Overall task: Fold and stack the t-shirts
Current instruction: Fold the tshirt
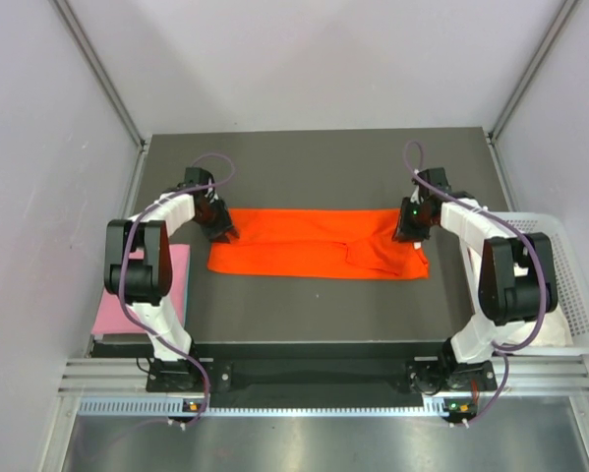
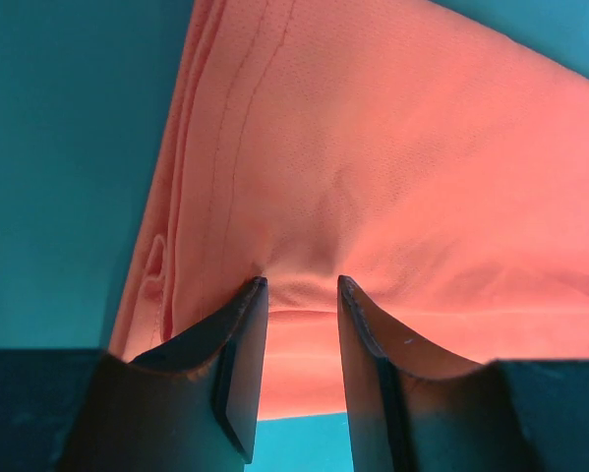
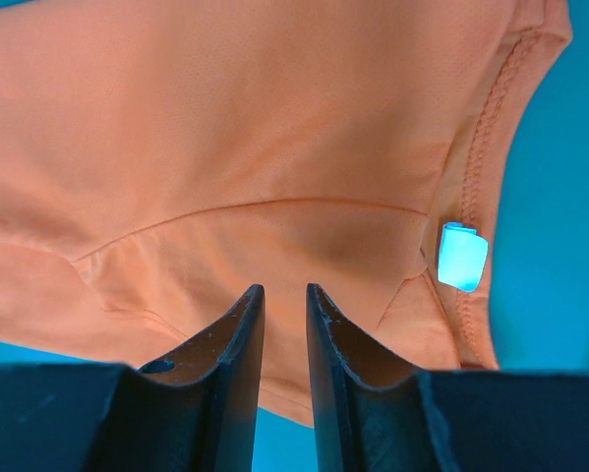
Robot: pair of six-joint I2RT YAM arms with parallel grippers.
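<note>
Fingers [image 2: 243, 344] of the left gripper [image 2: 302, 287] are parted over the bright orange-red fabric t-shirt [image 1: 304, 251] at its left end, holding nothing; the right gripper [image 3: 284, 292] is parted over its right end, also empty.

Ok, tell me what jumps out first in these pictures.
The orange shirt, folded into a long band across the middle of the dark table, stands out first. The left gripper and right gripper are over it, empty, one at each end. A pink shirt lies at the left edge, and a white basket sits at the right.
</note>
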